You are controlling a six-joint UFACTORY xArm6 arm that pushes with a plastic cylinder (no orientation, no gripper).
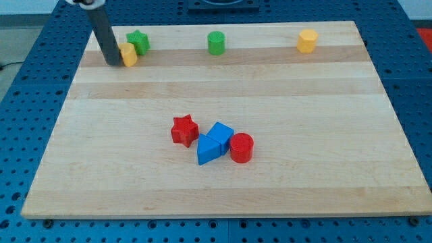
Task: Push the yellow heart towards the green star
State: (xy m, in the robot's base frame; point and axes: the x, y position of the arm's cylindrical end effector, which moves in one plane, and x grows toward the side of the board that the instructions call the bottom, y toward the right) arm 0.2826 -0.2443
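Wooden board point(223, 182) on blue pegboard carries eight blocks: nearest, well right of my tip point(113, 63), two red and two blue huddle. Farther off, one yellow heart point(129, 55), partly hidden, touches my tip's right, against the green star point(138, 42); one green cylinder point(216, 42) and one yellow block point(307, 40) lie rightward.

Yellow heart point(129, 55), green star point(138, 42), pale wood-grain board point(223, 182), possibly black rod point(104, 37)
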